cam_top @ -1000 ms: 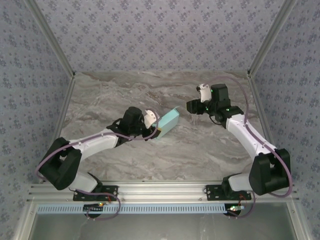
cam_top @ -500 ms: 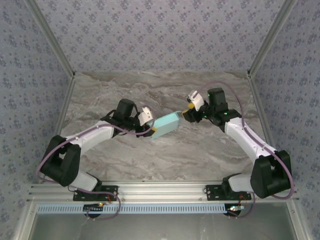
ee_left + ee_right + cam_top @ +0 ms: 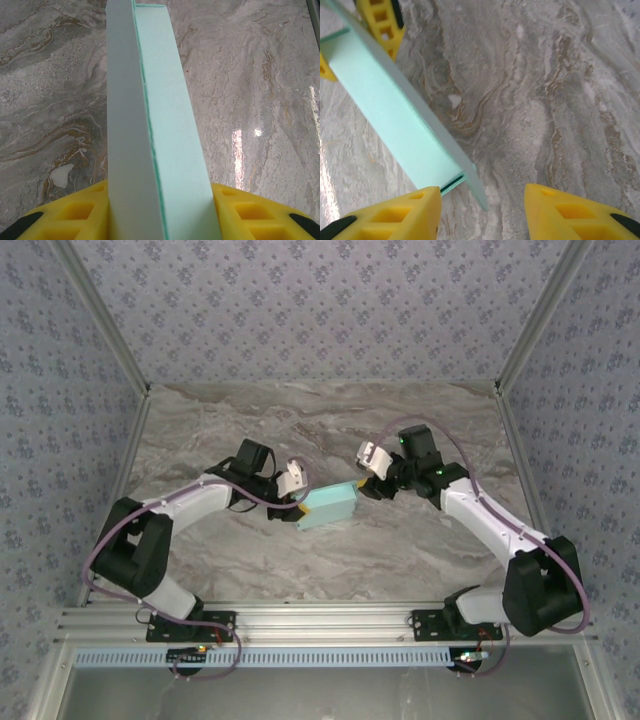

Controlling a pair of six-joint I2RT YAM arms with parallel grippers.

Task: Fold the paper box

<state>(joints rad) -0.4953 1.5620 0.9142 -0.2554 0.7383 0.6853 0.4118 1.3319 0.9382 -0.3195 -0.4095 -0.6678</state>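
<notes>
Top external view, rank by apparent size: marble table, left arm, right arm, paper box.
1. marble table, by far the largest.
2. left arm and right arm: they look alike, so not ranked against each other.
3. paper box, smallest.

A flat table top of grey-brown marbled stone pattern [image 3: 420, 540] carries the scene. Its veins run in long wavy bands of cream, tan and darker grey, mostly crosswise in the overhead view. The finish is glossy: the left wrist view catches bright streaks of glare [image 3: 239, 145] on it, and a small whitish blotch [image 3: 62, 175] sits in the veining. At the near edge the top meets a ribbed aluminium rail [image 3: 330, 618]. On the other three sides it ends against walls. Over its middle is a pale blue flat card box [image 3: 328, 507]; whether this touches the surface cannot be told.
</notes>
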